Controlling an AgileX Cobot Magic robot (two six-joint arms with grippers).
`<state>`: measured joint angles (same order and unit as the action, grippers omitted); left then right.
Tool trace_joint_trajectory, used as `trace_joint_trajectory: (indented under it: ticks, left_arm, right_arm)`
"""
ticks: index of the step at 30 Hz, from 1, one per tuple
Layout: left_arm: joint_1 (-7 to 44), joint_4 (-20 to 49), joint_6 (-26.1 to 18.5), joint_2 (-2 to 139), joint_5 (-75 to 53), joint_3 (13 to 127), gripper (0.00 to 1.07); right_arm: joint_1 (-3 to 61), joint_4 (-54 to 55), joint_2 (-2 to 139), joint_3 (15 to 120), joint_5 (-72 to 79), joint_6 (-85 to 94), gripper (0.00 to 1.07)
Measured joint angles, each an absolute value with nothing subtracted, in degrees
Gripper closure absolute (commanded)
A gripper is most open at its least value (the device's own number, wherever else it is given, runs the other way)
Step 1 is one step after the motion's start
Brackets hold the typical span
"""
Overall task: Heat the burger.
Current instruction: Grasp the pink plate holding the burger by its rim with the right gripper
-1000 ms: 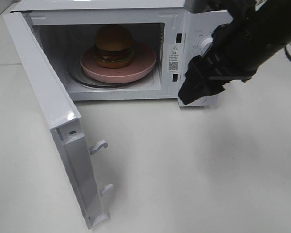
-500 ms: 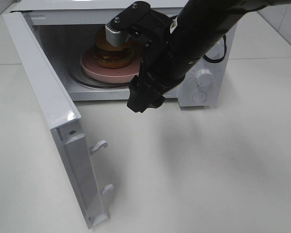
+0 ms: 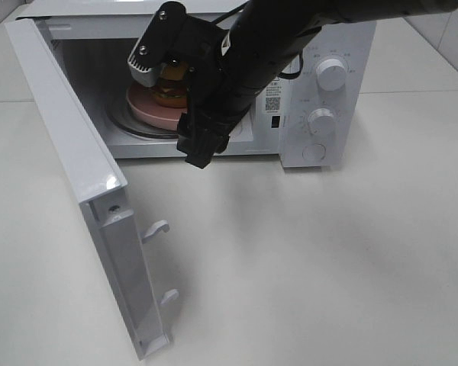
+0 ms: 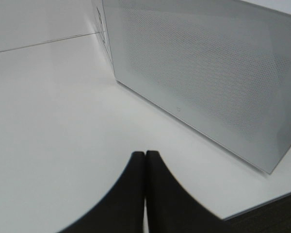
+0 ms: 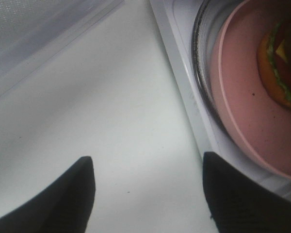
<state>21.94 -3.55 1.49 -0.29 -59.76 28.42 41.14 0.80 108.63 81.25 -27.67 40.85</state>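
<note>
Tabletop, plain white, bears open microwave holding burger.

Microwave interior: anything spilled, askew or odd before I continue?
Nothing stands out. The burger sits on the pink plate, which rests inside the rim of the glass turntable. No spill shows, and the microwave door stands open.

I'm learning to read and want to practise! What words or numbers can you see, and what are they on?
No text here is clear enough to read.
Sticker on the microwave front: a QR code and tiny print, too small to read.
Marks around the knobs: too small to read.
Tiny mark on the door: too small to read.
Right wrist view: no writing.
</note>
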Motion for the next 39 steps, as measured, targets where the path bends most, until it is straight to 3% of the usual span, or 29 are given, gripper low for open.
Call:
trace_joint_trajectory:
  ticks: [9,25,39]
  left_arm:
    - [21.94,-3.55,1.49,-0.29,-59.76,28.42,1.07]
    - [21.94,-3.55,1.49,-0.29,-59.76,28.42,1.07]
    - [21.94,-3.55,1.49,-0.29,-59.76,28.42,1.07]
  right_arm:
    - [43.26,-7.85,113.62,86.12,-25.84,39.53,0.44]
    - [43.20,-38.90,123.59,89.50,-23.32,12.89,0.44]
    - [42.46,-44.69,127.65,90.81,-20.63,7.85,0.44]
